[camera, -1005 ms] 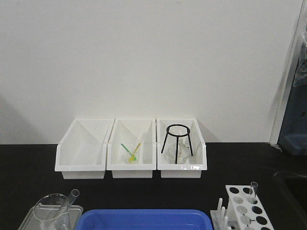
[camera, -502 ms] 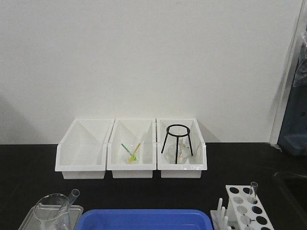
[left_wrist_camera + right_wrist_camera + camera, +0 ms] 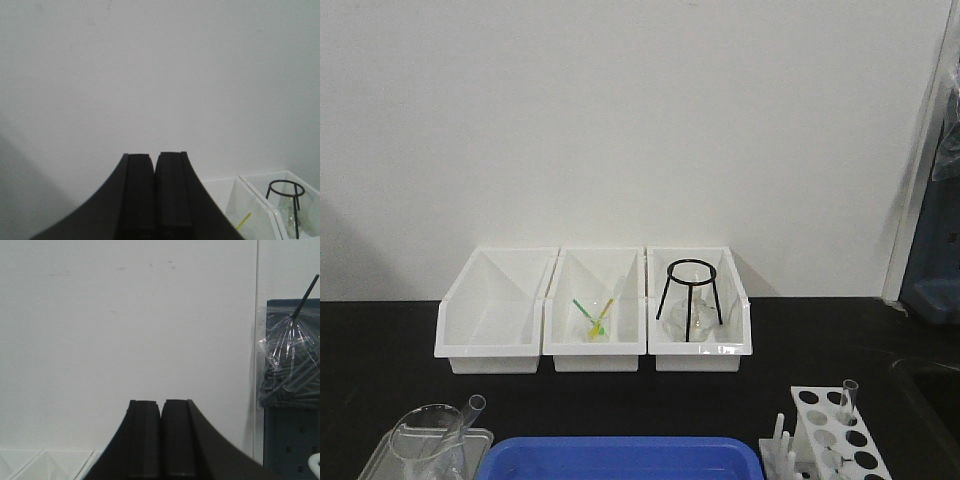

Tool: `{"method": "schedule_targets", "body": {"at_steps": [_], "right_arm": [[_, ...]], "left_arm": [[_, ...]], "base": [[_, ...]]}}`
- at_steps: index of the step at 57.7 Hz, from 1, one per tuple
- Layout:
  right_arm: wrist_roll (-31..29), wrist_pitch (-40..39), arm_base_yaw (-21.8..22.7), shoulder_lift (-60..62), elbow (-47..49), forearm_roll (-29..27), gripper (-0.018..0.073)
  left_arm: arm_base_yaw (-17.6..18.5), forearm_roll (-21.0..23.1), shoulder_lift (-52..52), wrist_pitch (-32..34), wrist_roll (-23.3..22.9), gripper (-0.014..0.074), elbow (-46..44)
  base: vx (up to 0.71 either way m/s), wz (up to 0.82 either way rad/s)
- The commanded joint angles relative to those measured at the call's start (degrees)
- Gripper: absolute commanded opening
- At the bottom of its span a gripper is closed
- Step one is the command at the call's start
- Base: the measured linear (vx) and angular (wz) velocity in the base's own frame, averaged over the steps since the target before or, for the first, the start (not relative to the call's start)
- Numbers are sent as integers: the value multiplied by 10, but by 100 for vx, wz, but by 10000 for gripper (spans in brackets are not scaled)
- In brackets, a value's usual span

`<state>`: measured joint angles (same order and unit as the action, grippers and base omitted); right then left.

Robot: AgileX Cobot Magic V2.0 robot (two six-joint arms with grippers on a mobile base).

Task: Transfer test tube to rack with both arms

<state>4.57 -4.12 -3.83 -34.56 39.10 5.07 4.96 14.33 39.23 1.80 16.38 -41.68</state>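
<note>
Black bench [image 3: 380,340] carries three white bins [image 3: 595,355] in a row against the white wall [image 3: 620,120], the middle holding green and yellow sticks [image 3: 592,315], the right a black tripod stand [image 3: 689,300]; nearer, a blue tray [image 3: 620,456] beside a clear beaker [image 3: 425,435].

We are in a science lab. We see a white rack [image 3: 835,430] with a glass test tube [image 3: 847,398] in it, a glass beaker [image 3: 428,440], and a black ring stand [image 3: 689,300] in a white bin [image 3: 698,357] on a black table [image 3: 380,340].
</note>
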Motion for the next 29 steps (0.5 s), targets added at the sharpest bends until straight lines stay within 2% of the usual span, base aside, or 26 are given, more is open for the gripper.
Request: {"method": "schedule_targets", "body": {"at_steps": [1,8,18,25,29], "right_arm": [[-2,-55,3,-3,21,0,113],[-2,-55,3,-3,21,0,259],[-5,-55,3,-3,21,0,517],[-5,-59,3,-3,21,0,628],[-3,-59,3,-3,21,-2,647]], "left_arm": [[0,5,-2,57,-1,74,-22],[0,5,-2,55,-1,174,-22],[0,5,-2,52,0,391,-22],[0,5,-2,54,0,508,-22],[0,5,-2,64,0,552,-22]], "base": [[0,0],[0,0],[0,0],[0,0],[0,0]]}}
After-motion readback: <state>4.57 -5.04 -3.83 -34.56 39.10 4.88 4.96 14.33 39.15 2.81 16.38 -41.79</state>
